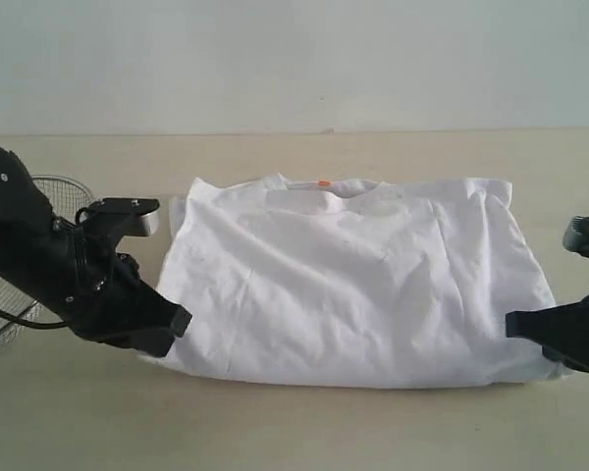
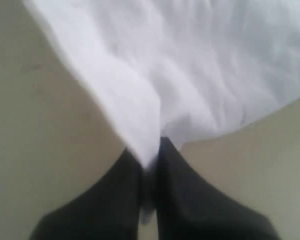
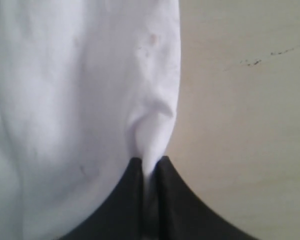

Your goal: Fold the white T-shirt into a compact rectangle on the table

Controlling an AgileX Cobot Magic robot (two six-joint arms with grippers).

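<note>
Exterior view. T-shirt (image 1: 353, 285): white, lying flat on the table (image 1: 275, 432), roughly mid-table. Outline is a broad, wrinkled rectangle, wider than it is deep. Collar sits at the far edge, with a small orange tag (image 1: 324, 183) showing at the neckline. The near edge is a soft fold line resting on the tabletop.

Left gripper (image 1: 172, 329): at the near left corner of the T-shirt, low over the table. Left wrist view: the two dark fingers are pressed together with a thin fold of white cloth pinched between them, and the cloth fans away from the tips. Beige tabletop shows on both sides of the fingers.

Right gripper (image 1: 515, 324): at the near right corner of the T-shirt, partly cut off by the frame edge. Right wrist view: fingers closed tight on a small puckered ridge of the shirt's edge. Bare table with a few dark specks lies on one side, white cloth on the other.

Container: one round wire basket (image 1: 10, 304) stands on the table at the far left, apart from the T-shirt. The left arm (image 1: 49, 265) crosses in front of it and the frame edge cuts it off. Only part of the mesh wall and rim is visible, so I cannot tell what is inside it.
</note>
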